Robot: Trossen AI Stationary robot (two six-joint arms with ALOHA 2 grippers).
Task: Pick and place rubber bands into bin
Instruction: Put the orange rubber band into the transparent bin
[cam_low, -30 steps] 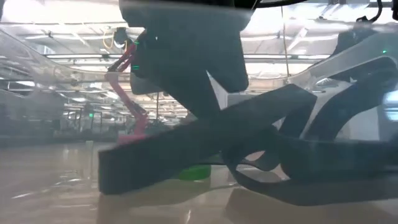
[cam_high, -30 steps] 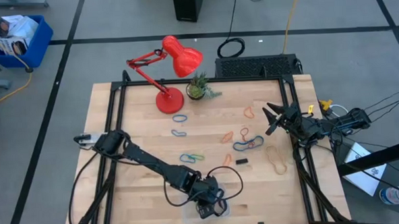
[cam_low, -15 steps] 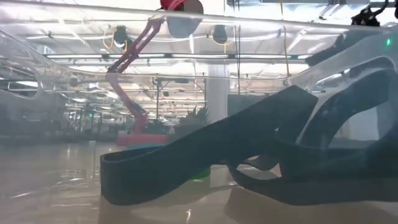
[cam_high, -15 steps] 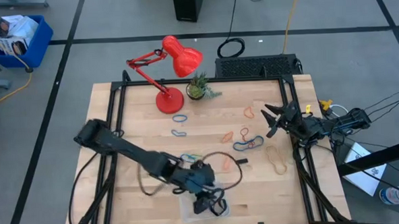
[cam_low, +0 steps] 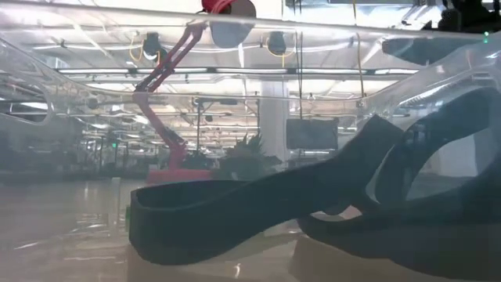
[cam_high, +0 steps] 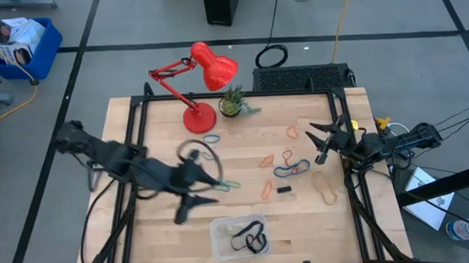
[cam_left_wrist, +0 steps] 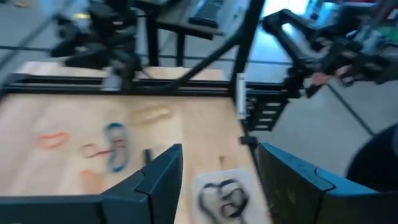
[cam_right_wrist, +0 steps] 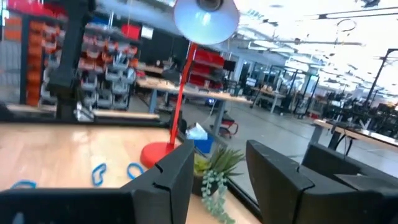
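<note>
The clear bin (cam_high: 220, 245) stands near the table's near edge. Black rubber bands (cam_high: 253, 242) and a pale green one lie in it; the low view looks through its wall at a black band (cam_low: 258, 211). Blue (cam_high: 292, 169), orange (cam_high: 267, 189), tan (cam_high: 326, 189) and blue-green (cam_high: 226, 185) bands lie loose on the table. My left gripper (cam_high: 199, 195) is open and empty above the table, left of and beyond the bin (cam_left_wrist: 200, 182). My right gripper (cam_high: 320, 140) is open and empty at the table's right edge.
A red desk lamp (cam_high: 204, 69) and a small potted plant (cam_high: 233, 104) stand at the far edge, with two blue bands (cam_high: 210, 147) in front of them. A small black piece (cam_high: 284, 189) lies among the bands. Black frame rails run along the table's sides.
My left gripper has risen out of the bin and swung toward the table's left and far side, empty. The black bands stay in the bin; the front one has settled a little lower in the low view.
</note>
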